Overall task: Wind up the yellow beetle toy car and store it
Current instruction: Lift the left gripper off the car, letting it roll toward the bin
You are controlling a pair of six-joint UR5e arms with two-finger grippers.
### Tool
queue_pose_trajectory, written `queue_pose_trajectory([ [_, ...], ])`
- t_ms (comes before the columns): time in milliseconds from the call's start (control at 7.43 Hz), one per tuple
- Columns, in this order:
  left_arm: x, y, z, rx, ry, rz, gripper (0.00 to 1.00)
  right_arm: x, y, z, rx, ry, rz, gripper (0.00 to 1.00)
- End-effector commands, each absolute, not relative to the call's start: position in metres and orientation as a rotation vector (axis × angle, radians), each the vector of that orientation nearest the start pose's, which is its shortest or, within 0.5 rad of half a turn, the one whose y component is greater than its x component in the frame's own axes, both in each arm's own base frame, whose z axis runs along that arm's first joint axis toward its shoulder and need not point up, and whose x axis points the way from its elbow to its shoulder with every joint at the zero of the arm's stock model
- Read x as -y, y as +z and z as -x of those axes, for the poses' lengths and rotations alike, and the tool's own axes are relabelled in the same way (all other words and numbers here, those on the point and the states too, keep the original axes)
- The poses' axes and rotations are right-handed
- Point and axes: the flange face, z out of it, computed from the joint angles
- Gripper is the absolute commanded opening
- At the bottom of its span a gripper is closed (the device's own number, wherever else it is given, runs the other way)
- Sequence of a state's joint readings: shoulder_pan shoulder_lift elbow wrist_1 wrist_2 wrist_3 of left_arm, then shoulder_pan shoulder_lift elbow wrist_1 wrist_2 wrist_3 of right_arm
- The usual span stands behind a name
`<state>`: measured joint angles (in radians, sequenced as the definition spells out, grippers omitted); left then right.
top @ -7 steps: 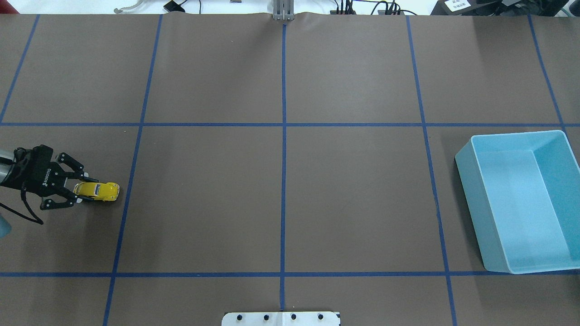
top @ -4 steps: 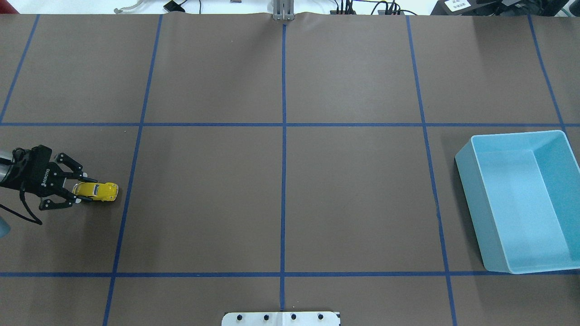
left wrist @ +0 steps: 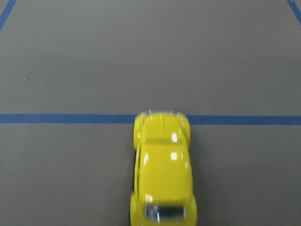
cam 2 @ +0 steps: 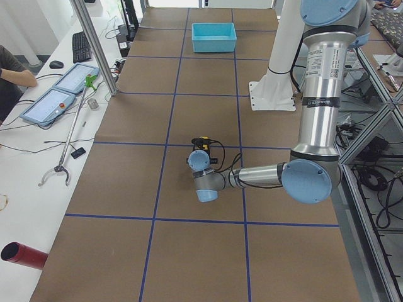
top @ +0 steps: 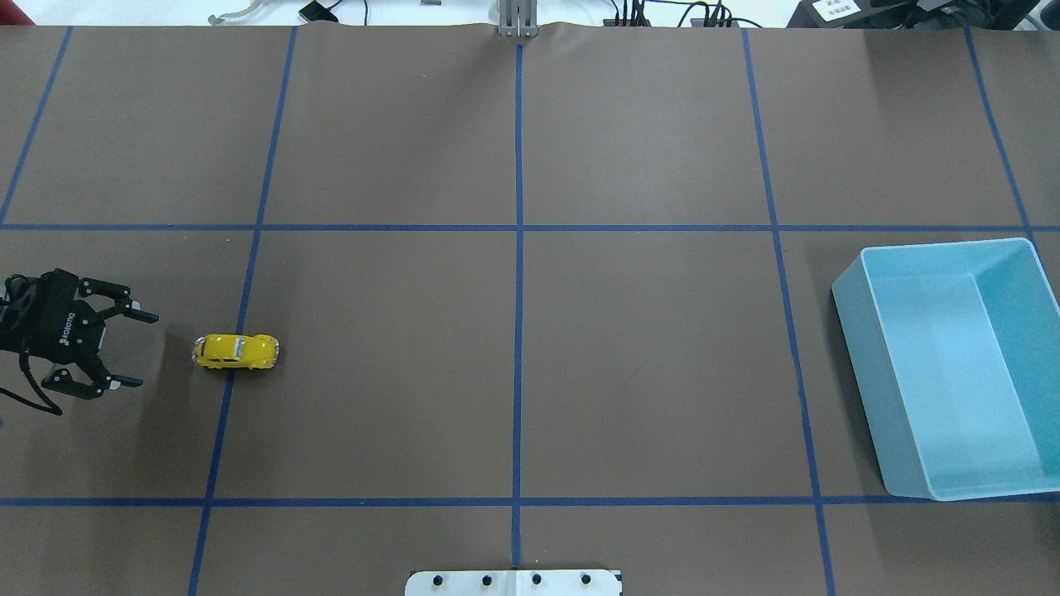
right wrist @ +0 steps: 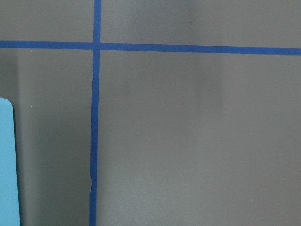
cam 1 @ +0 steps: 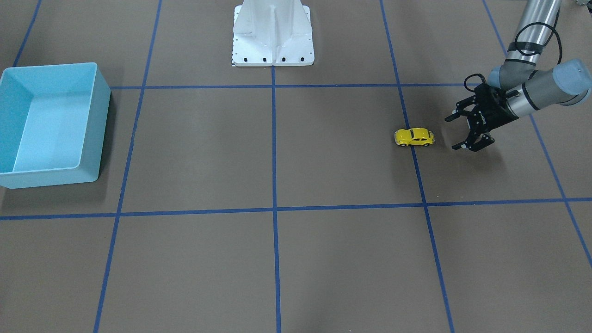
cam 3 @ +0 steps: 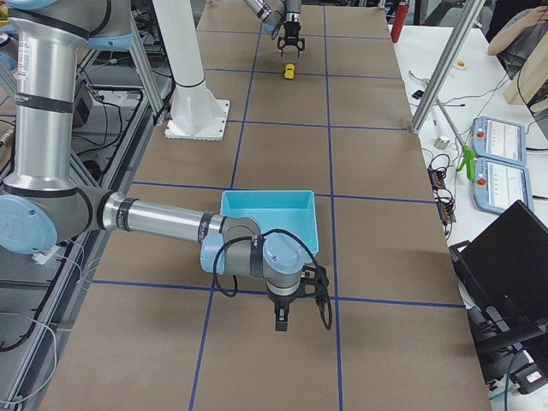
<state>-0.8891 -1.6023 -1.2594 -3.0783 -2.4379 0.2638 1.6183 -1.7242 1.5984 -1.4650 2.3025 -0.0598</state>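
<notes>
Right now the left pincer is spread wide and grips nothing. Its fingers point at the car, which stands on its wheels a little ahead of the tips. The car is clear of them, with a strip of bare table between. It sits across a tape line, tail toward the pincer and nose away, as the left wrist view shows. The front-facing view agrees: the car is free of the pincer.

Whether the spring is wound cannot be read from a still. The car set down and let go, nose aimed across the table, suggests the winding part is done or nearly so.

Storing is all still to do. The bin lies far ahead of the left pincer, well apart from the car, and looks empty.

The right pincer hangs well above the table, just beside the bin's wall on the side away from the car. It shows only in the side view, so I cannot tell whether it is released or clenched. Its wrist camera catches only an edge of the bin and bare table.

My guess is that the car must first cross toward that side. Then it must be picked up and dropped in the bin.
</notes>
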Motion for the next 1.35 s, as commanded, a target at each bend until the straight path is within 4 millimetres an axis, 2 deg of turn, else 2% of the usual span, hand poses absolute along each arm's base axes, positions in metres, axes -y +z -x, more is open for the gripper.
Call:
queue_pose_trajectory([
  [0,0.409,0.630,-0.253,-1.050,1.301,-1.029,0.99,0.419,0.708,-0.087,0.732,-0.004,-0.020,1.00],
  [135,0.412,0.629,-0.247,-1.050,1.295,-1.033,0.99,0.419,0.708,-0.087,0.732,-0.004,-0.020,1.00],
  [404,0.431,0.615,-0.238,-1.030,1.250,-1.011,0.99,0.419,0.708,-0.087,0.732,-0.003,-0.020,1.00],
  [538,0.447,0.593,-0.229,-1.009,1.198,-0.934,0.99,0.419,0.708,-0.087,0.732,-0.003,-0.020,1.00],
  [673,0.459,0.563,-0.222,-0.994,1.148,-0.842,0.99,0.419,0.708,-0.087,0.732,-0.003,-0.020,1.00],
  [942,0.479,0.553,-0.191,-0.956,1.029,-0.708,0.99,0.419,0.708,-0.087,0.732,-0.003,-0.020,1.00],
  [1076,0.486,0.548,-0.166,-0.926,0.941,-0.613,0.99,0.419,0.708,-0.087,0.732,-0.003,-0.020,1.00],
  [1211,0.485,0.559,-0.127,-0.899,0.815,-0.477,0.99,0.419,0.708,-0.087,0.732,-0.003,-0.020,1.00],
])
